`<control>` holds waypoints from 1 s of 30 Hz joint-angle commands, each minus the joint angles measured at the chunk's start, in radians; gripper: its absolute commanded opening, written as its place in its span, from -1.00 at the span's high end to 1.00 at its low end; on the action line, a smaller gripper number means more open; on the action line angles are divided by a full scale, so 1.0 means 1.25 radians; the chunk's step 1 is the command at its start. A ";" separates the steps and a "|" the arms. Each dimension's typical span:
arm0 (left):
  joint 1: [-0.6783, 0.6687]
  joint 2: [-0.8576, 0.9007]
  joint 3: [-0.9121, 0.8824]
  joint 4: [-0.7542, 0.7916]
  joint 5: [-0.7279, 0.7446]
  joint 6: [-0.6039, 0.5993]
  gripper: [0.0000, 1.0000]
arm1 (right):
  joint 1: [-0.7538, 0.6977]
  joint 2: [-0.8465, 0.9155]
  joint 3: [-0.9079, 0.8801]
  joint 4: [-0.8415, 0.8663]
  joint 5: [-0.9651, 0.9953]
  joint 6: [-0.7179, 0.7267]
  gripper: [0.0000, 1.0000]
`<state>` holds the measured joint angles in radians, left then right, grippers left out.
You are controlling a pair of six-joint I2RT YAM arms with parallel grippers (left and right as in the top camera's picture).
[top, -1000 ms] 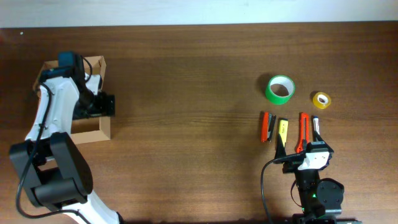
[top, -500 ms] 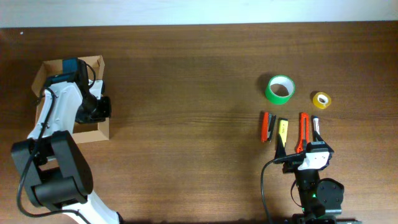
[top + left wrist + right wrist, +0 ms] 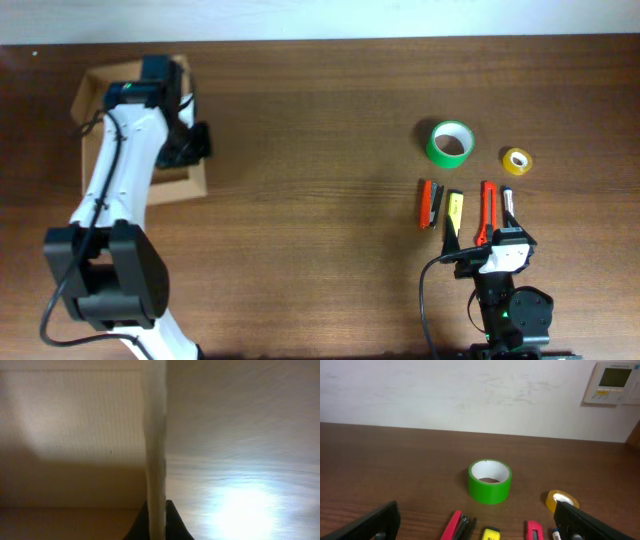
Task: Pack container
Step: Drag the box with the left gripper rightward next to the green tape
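Box (image 3: 180, 188), its wall clamped in my left pincer (image 3: 156, 522), looks unpacked so far: green tape (image 3: 451, 144) and yellow tape (image 3: 517, 160) lie well apart from it, near my gaping right pincer (image 3: 480, 525).

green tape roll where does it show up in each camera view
Overhead: the green tape roll sits right of centre, in the upper half of the picture.
Left wrist: not in it; the container wall fills the close view.
Right wrist: near the centre, lying flat with its hole up.
Shared landmark: the small yellow tape roll, just to its right in both.
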<state>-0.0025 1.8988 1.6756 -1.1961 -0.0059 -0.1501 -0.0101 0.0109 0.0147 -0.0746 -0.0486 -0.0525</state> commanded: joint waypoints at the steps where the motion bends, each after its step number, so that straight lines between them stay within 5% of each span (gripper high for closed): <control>1: -0.080 -0.001 0.122 -0.021 -0.022 -0.112 0.96 | 0.007 -0.006 -0.008 0.000 0.007 0.004 -0.98; 6: -0.165 -0.001 0.233 -0.014 -0.009 -0.143 0.96 | 0.007 -0.006 -0.008 0.000 0.007 0.004 -0.98; 19: -0.334 0.066 0.287 0.317 0.092 -0.131 0.97 | 0.007 -0.006 -0.008 0.000 0.007 0.004 -0.98; 30: -0.428 0.259 0.482 0.198 0.038 -0.156 0.97 | 0.007 -0.006 -0.008 0.000 0.007 0.004 -0.98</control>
<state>-0.5037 2.1880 2.1979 -0.9169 0.0845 -0.3180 -0.0101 0.0109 0.0147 -0.0746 -0.0486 -0.0525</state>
